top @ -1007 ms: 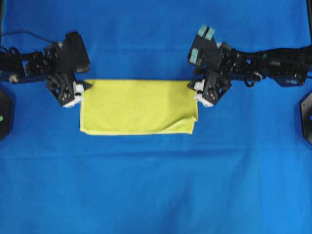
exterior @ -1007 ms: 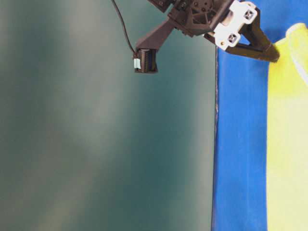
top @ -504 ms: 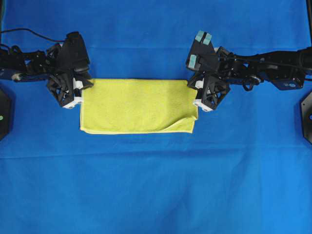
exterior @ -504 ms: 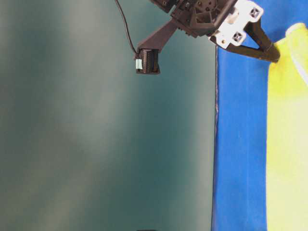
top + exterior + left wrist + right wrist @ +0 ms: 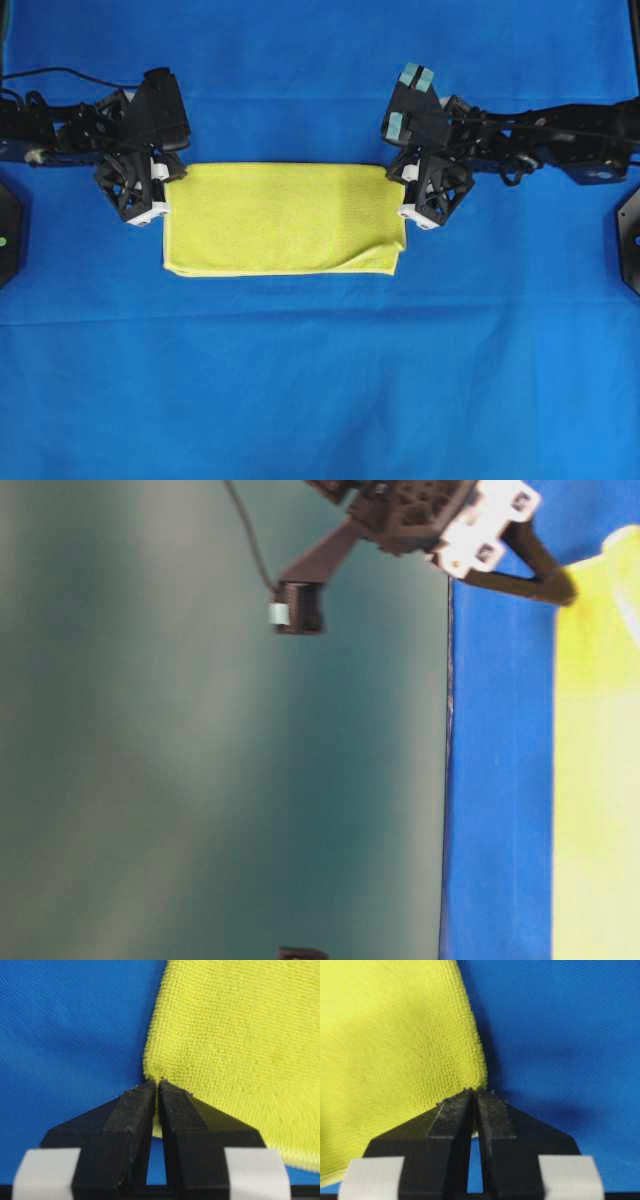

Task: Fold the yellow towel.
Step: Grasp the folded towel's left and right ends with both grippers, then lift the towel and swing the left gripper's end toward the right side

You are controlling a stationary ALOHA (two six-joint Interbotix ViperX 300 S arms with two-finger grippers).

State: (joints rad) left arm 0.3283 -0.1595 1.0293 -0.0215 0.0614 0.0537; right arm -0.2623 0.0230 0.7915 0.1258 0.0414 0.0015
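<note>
The yellow towel (image 5: 285, 218) lies as a wide rectangle on the blue cloth, its right front corner slightly doubled over. My left gripper (image 5: 172, 174) is shut on the towel's far left corner. In the left wrist view the black fingertips (image 5: 135, 1105) pinch that corner of the towel (image 5: 240, 1040). My right gripper (image 5: 397, 178) is shut on the far right corner. The right wrist view shows my right gripper (image 5: 475, 1092) closed on the edge of the towel (image 5: 395, 1045). At table level my right gripper touches the towel (image 5: 600, 730) at its corner.
A large blue cloth (image 5: 320, 380) covers the table around the towel. Black fixtures sit at the left edge (image 5: 8, 230) and right edge (image 5: 630, 235). A wrist camera and cable (image 5: 295, 605) hang off the left arm.
Both grippers closed from open onto the towel's far corners. The right front corner of the towel is still doubled over.
</note>
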